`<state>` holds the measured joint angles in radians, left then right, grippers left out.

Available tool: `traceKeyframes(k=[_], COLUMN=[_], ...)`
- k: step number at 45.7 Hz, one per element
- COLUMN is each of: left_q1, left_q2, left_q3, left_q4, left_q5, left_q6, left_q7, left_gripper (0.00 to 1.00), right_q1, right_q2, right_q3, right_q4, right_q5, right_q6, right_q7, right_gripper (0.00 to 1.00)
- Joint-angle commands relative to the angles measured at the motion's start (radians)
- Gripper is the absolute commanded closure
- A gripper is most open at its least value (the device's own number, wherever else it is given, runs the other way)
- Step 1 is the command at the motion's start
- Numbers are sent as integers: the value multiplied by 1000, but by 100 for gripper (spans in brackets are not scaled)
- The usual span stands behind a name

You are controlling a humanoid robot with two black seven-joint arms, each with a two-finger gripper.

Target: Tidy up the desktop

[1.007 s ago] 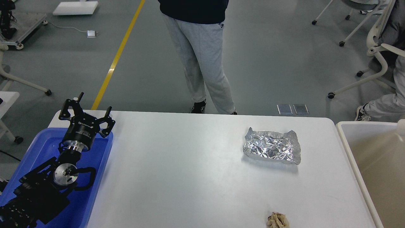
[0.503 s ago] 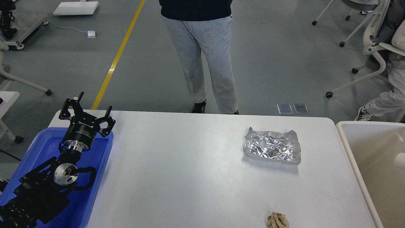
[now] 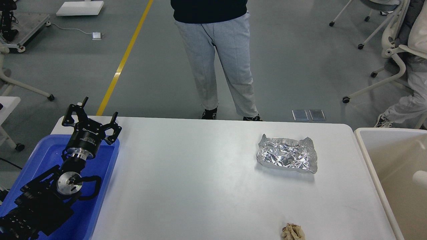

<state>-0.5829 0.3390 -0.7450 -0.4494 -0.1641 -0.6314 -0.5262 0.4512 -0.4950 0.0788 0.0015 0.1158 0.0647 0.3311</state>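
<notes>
The white desktop (image 3: pixel 200 180) fills the middle of the head view. A crumpled sheet of silver foil (image 3: pixel 287 155) lies on it at the right. A small crumpled brown paper ball (image 3: pixel 293 232) lies at the front edge, right of centre. My left gripper (image 3: pixel 98 108) is open and empty above the far end of the blue tray (image 3: pixel 36 156) at the desktop's left. My right gripper is out of view.
A beige bin with a white rim (image 3: pixel 363 150) stands at the desktop's right edge; a white object (image 3: pixel 420 178) shows inside it at the frame's edge. A person in grey trousers (image 3: pixel 220 66) stands just behind the far edge. Office chairs (image 3: pixel 393 60) stand at the back right.
My left arm has not moved. The person behind the desktop has shifted to the right. The white object in the beige bin has moved lower along the right edge.
</notes>
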Motion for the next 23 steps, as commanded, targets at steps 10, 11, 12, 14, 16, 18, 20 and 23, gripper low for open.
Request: traceKeyframes(k=[10, 11, 12, 14, 16, 18, 20, 23], left_q1=[0, 0, 0, 0, 0, 0, 0, 0], left_q2=[0, 0, 0, 0, 0, 0, 0, 0], left_q3=[-1, 1, -1, -1, 1, -1, -1, -1], left_q4=[0, 0, 0, 0, 0, 0, 0, 0], left_q5=[0, 0, 0, 0, 0, 0, 0, 0], left_q6=[1, 1, 1, 1, 1, -1, -1, -1], left_q7=[0, 0, 0, 0, 0, 0, 0, 0], left_gripper=[0, 0, 0, 0, 0, 0, 0, 0], right_q1=[0, 0, -2, -2, -2, 0, 1, 4], right_q2=[22, 22, 22, 22, 22, 22, 22, 22], right_q3=[12, 13, 13, 12, 13, 13, 12, 10], right_q4=[-12, -12, -12, -12, -12, -12, -12, -12], right_q5=[4, 2, 2, 2, 2, 2, 2, 1], right_q6=[-82, -88, -92, -98, -98, -98, -98, -98], right_q7=[-3, -3, -3, -3, -3, -3, -3, -3], right_gripper=[10, 8, 5, 2, 2, 2, 2, 1])
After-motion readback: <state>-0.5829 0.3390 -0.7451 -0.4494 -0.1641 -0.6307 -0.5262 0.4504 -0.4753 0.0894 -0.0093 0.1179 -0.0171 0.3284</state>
